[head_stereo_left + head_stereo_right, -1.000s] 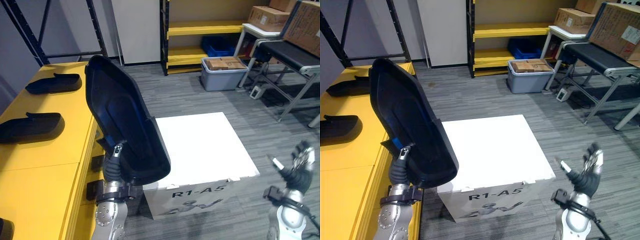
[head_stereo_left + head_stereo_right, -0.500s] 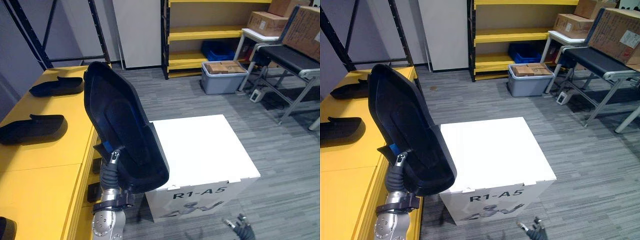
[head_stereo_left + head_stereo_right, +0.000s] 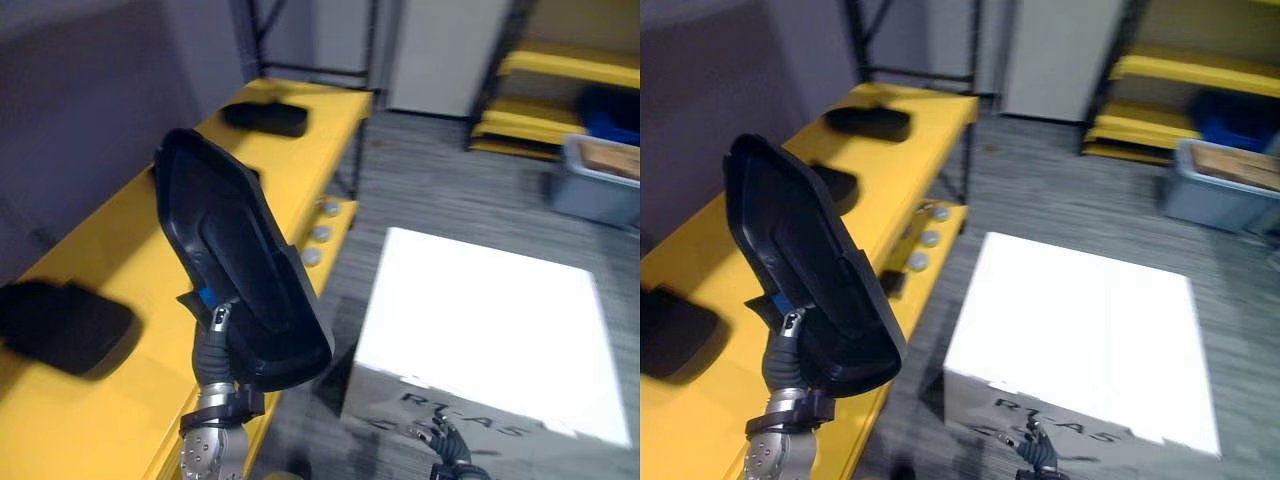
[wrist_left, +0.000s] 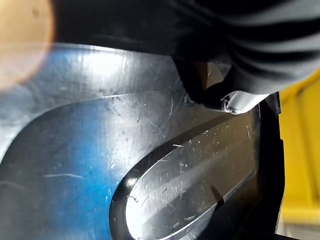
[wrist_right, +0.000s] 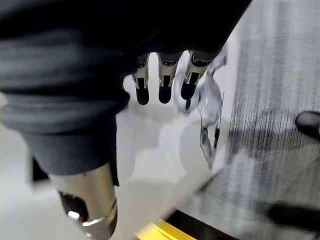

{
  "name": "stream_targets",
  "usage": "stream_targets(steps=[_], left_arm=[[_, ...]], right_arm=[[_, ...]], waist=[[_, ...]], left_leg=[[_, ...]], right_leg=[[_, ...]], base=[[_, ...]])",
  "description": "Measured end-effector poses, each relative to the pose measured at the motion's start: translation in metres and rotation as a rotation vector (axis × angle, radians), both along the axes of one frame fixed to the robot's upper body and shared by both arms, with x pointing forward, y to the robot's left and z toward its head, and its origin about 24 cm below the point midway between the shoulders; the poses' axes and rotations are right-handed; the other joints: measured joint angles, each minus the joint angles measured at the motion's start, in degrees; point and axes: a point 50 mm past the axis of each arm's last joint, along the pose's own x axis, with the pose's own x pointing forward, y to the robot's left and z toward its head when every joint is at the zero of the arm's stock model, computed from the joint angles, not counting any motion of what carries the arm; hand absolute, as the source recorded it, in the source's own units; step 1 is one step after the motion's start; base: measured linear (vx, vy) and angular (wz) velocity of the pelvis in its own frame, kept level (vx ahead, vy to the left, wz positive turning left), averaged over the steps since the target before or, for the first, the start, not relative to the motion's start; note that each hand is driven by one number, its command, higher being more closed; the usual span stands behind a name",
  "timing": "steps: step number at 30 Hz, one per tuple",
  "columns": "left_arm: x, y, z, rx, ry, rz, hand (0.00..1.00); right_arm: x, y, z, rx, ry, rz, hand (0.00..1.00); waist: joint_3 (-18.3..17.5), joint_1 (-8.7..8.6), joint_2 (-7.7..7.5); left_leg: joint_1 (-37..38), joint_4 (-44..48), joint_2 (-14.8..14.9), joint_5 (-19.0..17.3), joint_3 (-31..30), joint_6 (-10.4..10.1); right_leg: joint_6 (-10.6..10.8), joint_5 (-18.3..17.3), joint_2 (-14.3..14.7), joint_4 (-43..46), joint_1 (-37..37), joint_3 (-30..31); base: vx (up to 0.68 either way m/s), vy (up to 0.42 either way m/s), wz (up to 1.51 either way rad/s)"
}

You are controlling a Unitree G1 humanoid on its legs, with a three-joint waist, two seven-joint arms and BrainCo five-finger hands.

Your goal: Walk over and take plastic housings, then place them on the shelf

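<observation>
The robot's left hand (image 3: 214, 347) grasps a large black plastic housing (image 3: 238, 265) by its lower end, thumb against the inner face, and holds it upright and tilted over the front edge of the yellow shelf (image 3: 135, 255). Three other black housings lie on that shelf: a far housing (image 3: 265, 118) near the rack's dark upright, a middle housing (image 3: 836, 186) partly hidden behind the held one, and a near housing (image 3: 62, 325) at the robot's left. A white box (image 3: 490, 310) stands on the grey floor (image 3: 440, 195) just beside the shelf. The right hand (image 5: 161, 89) hangs low in front of the box, fingers straight and holding nothing.
</observation>
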Motion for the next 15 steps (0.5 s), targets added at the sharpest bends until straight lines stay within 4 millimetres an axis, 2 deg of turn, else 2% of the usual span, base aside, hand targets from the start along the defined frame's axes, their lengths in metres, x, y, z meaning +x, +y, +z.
stream_targets(steps=[1, 2, 3, 4, 5, 6, 7, 9, 10, 11, 12, 13, 14, 15], left_arm=[[0.000, 0.000, 0.000, 0.001, -0.001, -0.001, 1.00], [0.000, 0.000, 0.000, -0.001, -0.001, -0.001, 1.00], [0.000, 0.000, 0.000, -0.006, -0.003, -0.002, 1.00], [0.001, 0.000, 0.001, -0.011, -0.008, -0.004, 1.00], [0.001, 0.000, 0.001, -0.015, -0.008, -0.005, 1.00], [0.001, -0.001, 0.001, -0.017, -0.009, -0.010, 1.00], [0.004, -0.002, 0.000, -0.015, -0.008, -0.020, 1.00], [0.007, -0.004, -0.004, -0.016, 0.007, -0.032, 1.00], [0.009, -0.005, -0.006, -0.015, 0.013, -0.037, 1.00], [0.013, -0.008, -0.008, -0.017, 0.021, -0.050, 1.00], [0.015, -0.009, -0.009, -0.015, 0.023, -0.059, 1.00], [0.018, -0.013, -0.009, -0.012, 0.023, -0.077, 1.00], [0.018, -0.015, -0.010, -0.009, 0.027, -0.091, 1.00], [0.018, -0.017, -0.011, -0.009, 0.029, -0.097, 1.00]], right_arm=[[-0.002, -0.005, 0.000, -0.021, 0.007, -0.009, 0.00], [-0.004, -0.007, 0.000, -0.031, 0.013, -0.012, 0.00], [-0.004, -0.008, 0.001, -0.041, 0.014, -0.009, 0.00], [-0.001, -0.007, 0.001, -0.049, 0.009, 0.003, 0.00], [0.001, -0.006, 0.002, -0.047, 0.005, 0.006, 0.00], [0.003, -0.004, 0.002, -0.050, 0.001, 0.015, 0.00], [0.006, -0.003, 0.002, -0.050, -0.002, 0.026, 0.00], [0.014, -0.002, 0.003, -0.056, -0.009, 0.047, 0.00], [0.022, -0.004, 0.006, -0.065, -0.024, 0.059, 0.00], [0.027, -0.004, 0.007, -0.068, -0.035, 0.062, 0.00], [0.030, -0.003, 0.008, -0.066, -0.040, 0.067, 0.00], [0.033, 0.000, 0.009, -0.063, -0.050, 0.080, 0.00], [0.033, 0.001, 0.009, -0.058, -0.052, 0.083, 0.00], [0.033, 0.001, 0.010, -0.058, -0.053, 0.083, 0.00]], waist=[[0.5, -0.17, 0.59], [0.6, -0.19, 0.71], [0.6, -0.08, 0.90], [0.6, -0.06, 0.70], [0.5, -0.24, 0.46], [0.4, -1.35, 0.42], [0.5, -1.88, 0.55], [0.4, -1.77, 0.39], [0.4, -2.55, 0.38], [0.5, -3.64, 0.53], [0.5, -4.11, 0.65], [0.6, -4.71, 0.77], [0.6, -4.71, 0.83], [0.5, -4.73, 0.74]], left_leg=[[-0.4, 2.6, 3.2, 0.7, 8.7, 1.0], [-1.2, 4.5, 3.4, 0.6, 12.4, 1.3], [-1.9, 6.0, 3.2, -0.5, 15.2, 3.1], [-2.5, 6.4, 2.5, -3.3, 17.7, 4.6], [-2.5, 6.5, 2.5, -4.3, 19.8, 4.5], [-2.4, 6.5, 2.6, -4.4, 21.7, 4.7], [-2.7, 6.5, 1.3, -4.0, 20.5, 5.4], [-2.5, 6.9, -1.6, -4.5, 17.4, 6.8], [-2.2, 7.1, -3.6, -5.2, 14.9, 7.6], [-1.2, 7.0, -5.2, -5.6, 11.4, 8.2], [-0.6, 6.8, -5.6, -5.8, 9.7, 8.5], [0.5, 6.2, -5.7, -5.8, 6.7, 8.5], [2.4, 4.6, -5.9, -5.6, 4.5, 8.1], [3.4, 4.0, -6.0, -5.5, 3.4, 8.0]], right_leg=[[1.2, -0.8, -1.3, 1.1, 1.4, -3.6], [2.1, -1.4, -2.9, 2.3, 2.3, -5.9], [2.4, -1.5, -3.6, 2.8, 2.9, -7.9], [2.6, -1.6, -4.6, 2.4, 3.6, -10.5], [3.0, -1.4, -4.9, 1.3, 4.2, -12.0], [4.0, -0.6, -5.0, -0.4, 5.5, -14.1], [4.1, -0.5, -5.5, -1.1, 6.9, -16.4], [3.6, 0.0, -7.4, 0.4, 8.5, -16.8], [3.4, 0.1, -10.2, 5.7, 8.8, -16.5], [0.9, 1.5, -13.2, 13.8, 8.0, -13.0], [-0.8, 1.7, -13.5, 17.7, 6.8, -8.4], [-1.7, -1.0, -10.6, 22.8, 2.9, 3.5], [-1.0, -2.9, -6.7, 25.0, -0.8, 14.1], [-0.8, -3.8, -5.1, 25.6, -2.3, 18.7]], base=[[0.05, 0.145, 1.76], [0.09, 0.175, 1.36], [0.14, 0.236, 1.09], [0.12, 0.194, 0.89], [0.18, 0.216, 1.06], [0.19, 0.169, 1.26], [0.22, 0.212, 1.40], [0.19, 0.245, 1.12], [0.22, 0.287, 1.35], [0.19, 0.207, 1.43], [0.19, 0.113, 1.47], [0.18, 0.036, 1.23], [0.18, 0.010, 1.08], [0.18, -0.003, 0.85]])
